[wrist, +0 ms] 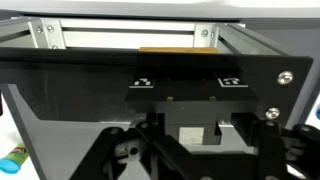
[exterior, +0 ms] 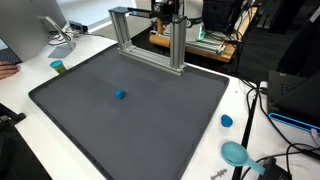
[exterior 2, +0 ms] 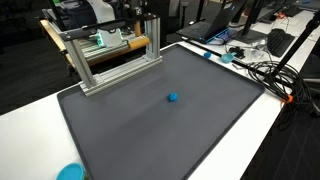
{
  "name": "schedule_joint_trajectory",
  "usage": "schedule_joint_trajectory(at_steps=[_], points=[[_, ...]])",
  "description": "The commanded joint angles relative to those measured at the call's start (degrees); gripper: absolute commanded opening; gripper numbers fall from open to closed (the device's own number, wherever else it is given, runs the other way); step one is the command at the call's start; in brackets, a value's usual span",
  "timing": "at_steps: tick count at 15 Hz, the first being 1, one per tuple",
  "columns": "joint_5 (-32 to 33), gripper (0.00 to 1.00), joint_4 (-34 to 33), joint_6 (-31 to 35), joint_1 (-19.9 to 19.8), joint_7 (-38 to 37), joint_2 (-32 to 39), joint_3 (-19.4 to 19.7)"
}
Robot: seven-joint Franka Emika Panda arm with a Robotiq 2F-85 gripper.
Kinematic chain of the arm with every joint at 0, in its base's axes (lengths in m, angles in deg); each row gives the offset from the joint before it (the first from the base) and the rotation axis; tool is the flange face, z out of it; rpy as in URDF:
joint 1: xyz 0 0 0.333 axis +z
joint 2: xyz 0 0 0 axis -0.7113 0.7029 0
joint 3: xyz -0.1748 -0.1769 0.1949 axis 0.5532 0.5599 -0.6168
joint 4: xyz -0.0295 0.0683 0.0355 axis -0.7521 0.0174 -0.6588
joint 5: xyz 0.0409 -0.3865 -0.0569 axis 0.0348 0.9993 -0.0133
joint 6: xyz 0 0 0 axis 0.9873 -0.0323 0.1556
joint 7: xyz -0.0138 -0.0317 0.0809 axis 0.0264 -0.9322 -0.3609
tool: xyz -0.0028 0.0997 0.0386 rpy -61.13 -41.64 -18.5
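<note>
Close up against the aluminium frame point(wrist: 130, 35), which stands along the back edge of the grey mat point(exterior: 150, 130), my pincer point(wrist: 195, 140) looks straight into its rails. My fingers are apart, and I see nothing plainly held. A small blue piece point(exterior: 119, 96) lies alone mid-mat, well apart from the frame and from me. I judge that little has been handled yet.

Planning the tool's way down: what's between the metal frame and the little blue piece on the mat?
Only bare gray mat lies between the metal frame and the blue piece; both exterior views show it.
</note>
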Motion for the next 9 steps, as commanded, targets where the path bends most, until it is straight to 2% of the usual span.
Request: schedule_joint_trajectory(at_steps=[1, 3, 9], points=[[-0.3, 0.46, -0.2, -1.5, 0.2, 2.9, -1.3, 1.4], [-0.1, 0.34, 0.4, -1.4, 0.0, 3.9, -1.9, 2.0], [-0.3, 0.34, -0.3, -2.1, -0.5, 1.8, -1.2, 1.2]])
